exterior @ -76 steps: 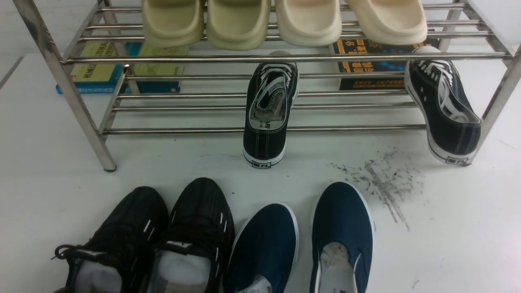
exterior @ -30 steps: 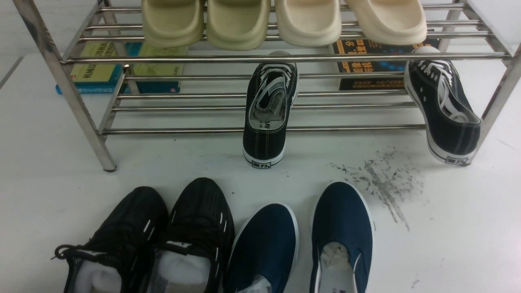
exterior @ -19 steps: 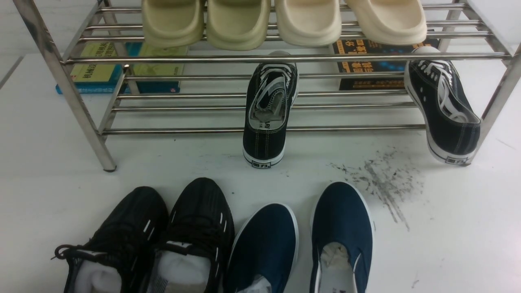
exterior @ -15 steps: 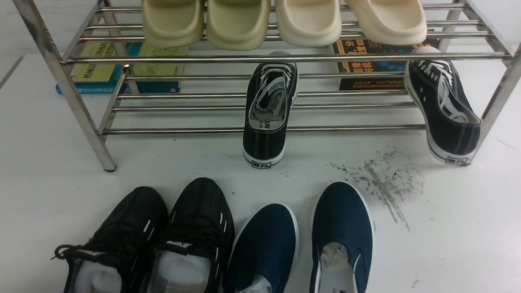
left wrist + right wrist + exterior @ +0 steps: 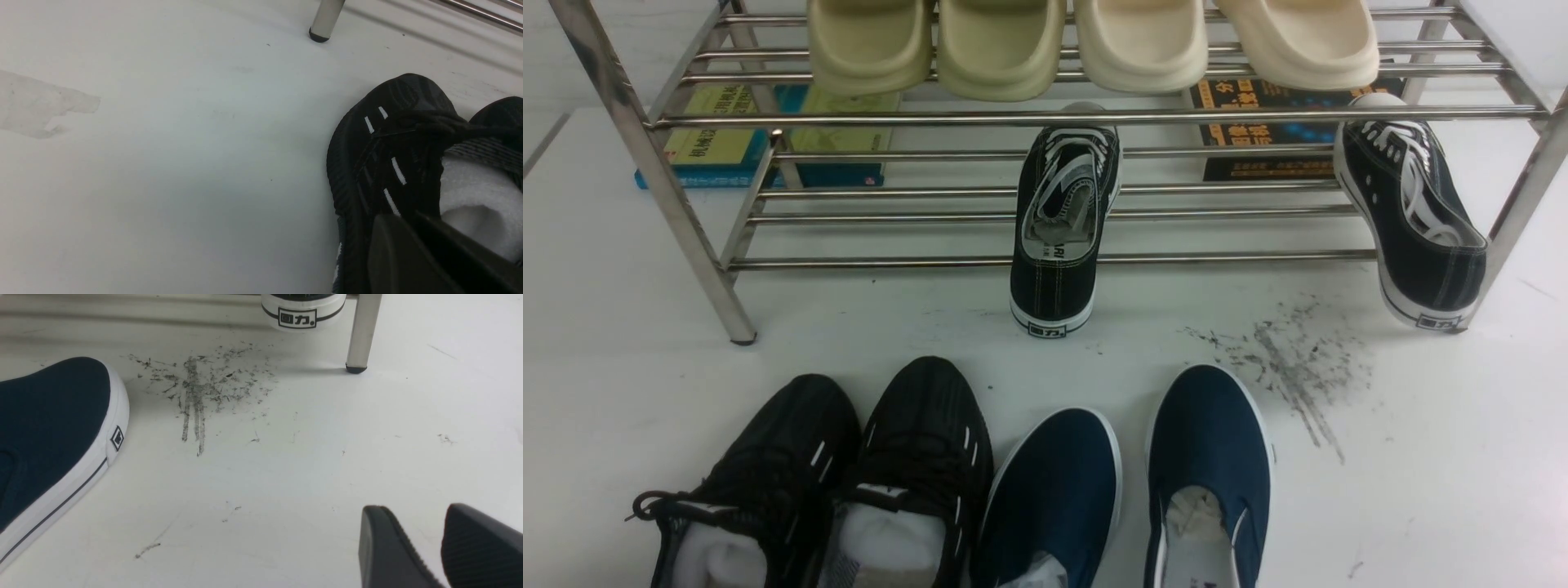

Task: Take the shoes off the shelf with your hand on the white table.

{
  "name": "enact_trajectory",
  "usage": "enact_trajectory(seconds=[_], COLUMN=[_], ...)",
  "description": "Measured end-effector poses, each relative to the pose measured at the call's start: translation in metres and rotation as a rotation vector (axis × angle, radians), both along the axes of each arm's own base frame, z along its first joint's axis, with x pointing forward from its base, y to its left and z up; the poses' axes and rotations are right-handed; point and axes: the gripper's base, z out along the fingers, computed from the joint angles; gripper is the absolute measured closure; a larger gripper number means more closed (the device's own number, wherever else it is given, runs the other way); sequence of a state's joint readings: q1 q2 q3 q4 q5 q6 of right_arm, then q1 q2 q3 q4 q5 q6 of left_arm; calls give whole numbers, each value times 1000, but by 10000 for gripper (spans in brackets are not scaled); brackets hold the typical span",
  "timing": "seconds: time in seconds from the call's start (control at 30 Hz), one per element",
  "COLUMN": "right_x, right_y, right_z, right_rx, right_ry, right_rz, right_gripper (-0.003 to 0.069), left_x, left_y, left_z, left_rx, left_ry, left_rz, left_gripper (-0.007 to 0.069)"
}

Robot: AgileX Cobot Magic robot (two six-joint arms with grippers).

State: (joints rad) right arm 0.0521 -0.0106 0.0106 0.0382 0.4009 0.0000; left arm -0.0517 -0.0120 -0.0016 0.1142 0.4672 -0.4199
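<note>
The black knit sneakers (image 5: 768, 474) (image 5: 923, 457), with white dash marks and white foam inside, stand side by side on the white table (image 5: 1421, 490) at the near left, in front of the steel shelf (image 5: 1045, 118). Neither gripper shows in the front view. In the left wrist view my left gripper (image 5: 398, 218) sits at the collar of the left sneaker (image 5: 367, 163), beside its foam (image 5: 470, 192). The gap between its fingers is dark, so its grip is unclear. My right gripper (image 5: 410, 507) is open and empty over bare table.
Two black canvas sneakers (image 5: 1058, 237) (image 5: 1417, 220) lean off the lower tier, heels above the table. Navy slip-ons (image 5: 1054, 498) (image 5: 1209, 457) stand right of the knit pair. Beige slippers (image 5: 1094, 41) fill the top tier. Books (image 5: 760, 139) lie behind. Scuff marks (image 5: 1290, 367) and a shelf leg (image 5: 363, 330) are near.
A dark shape at the left sneaker's heel 2.5 s ago has gone from the front view, and the foam there looks brighter. Nothing has moved in the last second.
</note>
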Motion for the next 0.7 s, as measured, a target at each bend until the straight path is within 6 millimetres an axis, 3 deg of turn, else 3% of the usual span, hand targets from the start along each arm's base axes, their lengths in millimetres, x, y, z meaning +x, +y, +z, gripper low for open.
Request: enact_trajectory(seconds=[0.7], right_x=[0], right_y=[0], right_z=[0], right_rx=[0], right_ry=[0], right_rz=[0], right_gripper=[421], left_x=[0], left_y=[0], left_z=[0], left_rx=[0], left_ry=[0], left_rz=[0], left_gripper=[521])
